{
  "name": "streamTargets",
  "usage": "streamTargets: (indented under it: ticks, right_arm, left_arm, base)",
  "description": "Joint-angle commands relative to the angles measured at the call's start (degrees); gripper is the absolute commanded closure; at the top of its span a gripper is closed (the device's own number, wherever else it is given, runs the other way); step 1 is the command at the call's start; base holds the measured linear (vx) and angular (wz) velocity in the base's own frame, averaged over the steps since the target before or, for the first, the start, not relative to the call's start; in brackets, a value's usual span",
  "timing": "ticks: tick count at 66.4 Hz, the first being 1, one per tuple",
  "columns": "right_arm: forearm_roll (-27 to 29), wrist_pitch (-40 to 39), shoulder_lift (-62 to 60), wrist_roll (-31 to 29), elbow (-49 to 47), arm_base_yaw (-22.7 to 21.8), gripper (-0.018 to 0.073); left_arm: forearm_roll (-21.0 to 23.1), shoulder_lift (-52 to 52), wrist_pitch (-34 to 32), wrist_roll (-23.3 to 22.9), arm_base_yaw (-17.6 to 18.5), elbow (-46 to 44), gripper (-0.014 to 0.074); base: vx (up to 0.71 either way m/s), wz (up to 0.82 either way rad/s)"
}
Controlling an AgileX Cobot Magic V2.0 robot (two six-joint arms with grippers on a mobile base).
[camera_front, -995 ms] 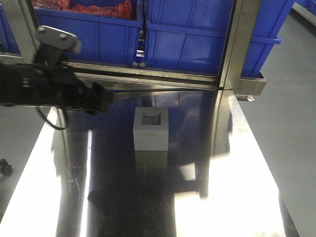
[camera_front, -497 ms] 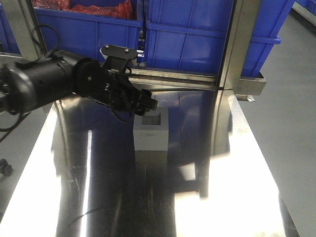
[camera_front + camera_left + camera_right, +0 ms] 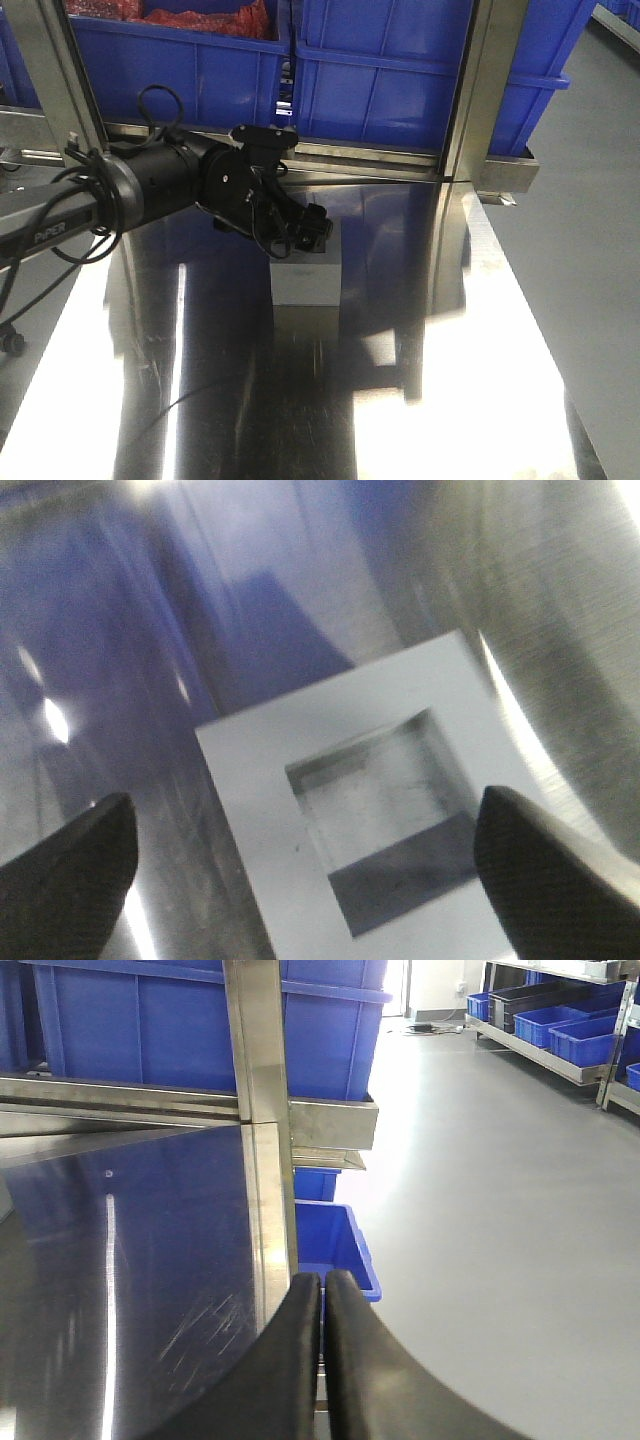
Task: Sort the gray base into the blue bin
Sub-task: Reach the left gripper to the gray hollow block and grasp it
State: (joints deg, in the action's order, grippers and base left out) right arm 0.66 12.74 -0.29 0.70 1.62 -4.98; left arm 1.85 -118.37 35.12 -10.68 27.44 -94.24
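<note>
Well, my left gripper [image 3: 306, 227] hangs with jaws apart over the matte light-gray cube-like base [image 3: 308, 282] on the shiny steel table [image 3: 480, 400]. If I drop off-centre, a fingertip [image 3: 548, 880] could hit its top and skid it. My right gripper [image 3: 322, 1305] rests closed.

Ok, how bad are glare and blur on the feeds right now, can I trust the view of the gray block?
Front view: strong glare bands on the steel table, and the left gripper hides the top of the gray base. Left wrist view: slightly soft with streaky reflections, but the recess reads clearly between the open fingers. Right wrist view: sharp, base not in frame.
</note>
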Motion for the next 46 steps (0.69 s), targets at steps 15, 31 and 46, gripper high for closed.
streamTargets:
  ticks: [15, 31, 46]
  right_arm:
    - [-0.25, -4.15, 1.08, -0.70, 0.09, -0.22, 0.0564]
    - [-0.25, -4.15, 1.08, -0.70, 0.09, -0.22, 0.0564]
    - [-0.25, -4.15, 1.08, -0.70, 0.09, -0.22, 0.0564]
  left_arm:
    - [0.22, 1.59, -2.55, -0.79, 0.15, -1.98, -0.0064]
    - [0.15, 1.59, -0.97, -0.55, 0.15, -1.98, -0.0016]
    - [-1.52, 0.31, -0.53, -0.20, 0.15, -1.98, 0.0099]
  base:
    - [0.00, 0.00]
    - [0.00, 0.00]
    - [0.00, 0.00]
